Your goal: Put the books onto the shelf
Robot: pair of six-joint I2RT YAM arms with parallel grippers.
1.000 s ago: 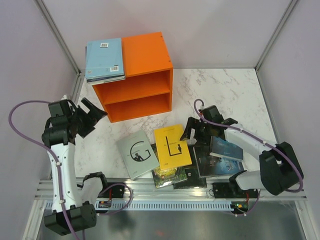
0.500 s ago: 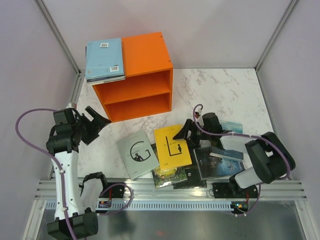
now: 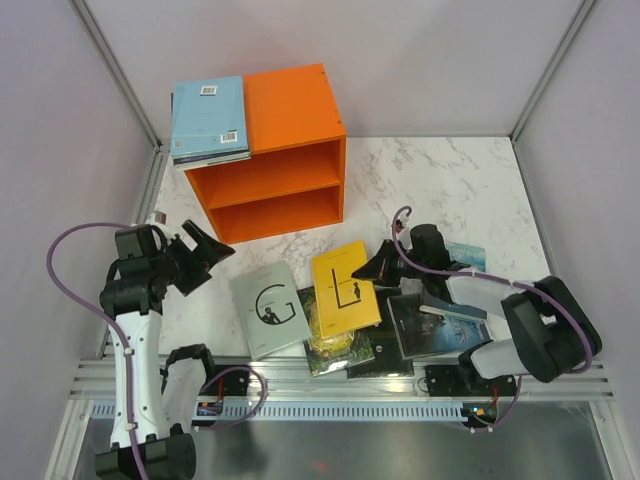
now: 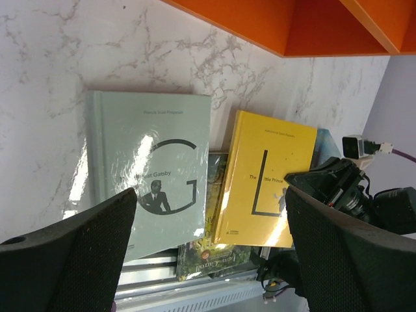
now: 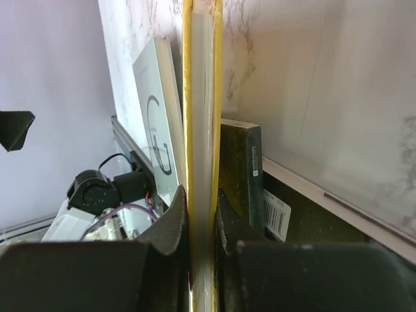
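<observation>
Near the front rail of the marble surface (image 3: 450, 180), a loose spread of paperbacks. Furthest left, the grey-white "G" book (image 3: 270, 308), flat and face up, title The Great Gatsby readable from the left wrist view. Just beside it on the right, the yellow book (image 3: 345, 287), The Little Prince, resting partly over the dark green-gold book (image 3: 338, 350), with a black book (image 3: 378, 352) next to that. Further right, a dark teal-blue book (image 3: 425, 328) with a second blue book (image 3: 452, 306) lying on it, half hidden under the right arm (image 3: 480, 295).

Right jaws clenched on the right-hand edge of the yellow book. Seen edge-on from the right wrist, page block squeezed between the two black pads (image 5: 170, 224), one against each cover. Whether lifted clear of the books underneath or only tilted, impossible to tell.

Left arm (image 3: 135, 300) off to the left, well apart from the heap. Left jaws released, spread wide with nothing between them, hovering above bare marble left of the "G" book. Both broad fingers (image 4: 71, 250) framing the "G" and yellow covers in the wrist view.

At the back left, the orange shelf (image 3: 295, 105), standing with its two open compartments facing the front, one above the other, apart from the heap. On the left part of its top, a light-blue book (image 3: 208, 112) lying flat, barcode side up.
</observation>
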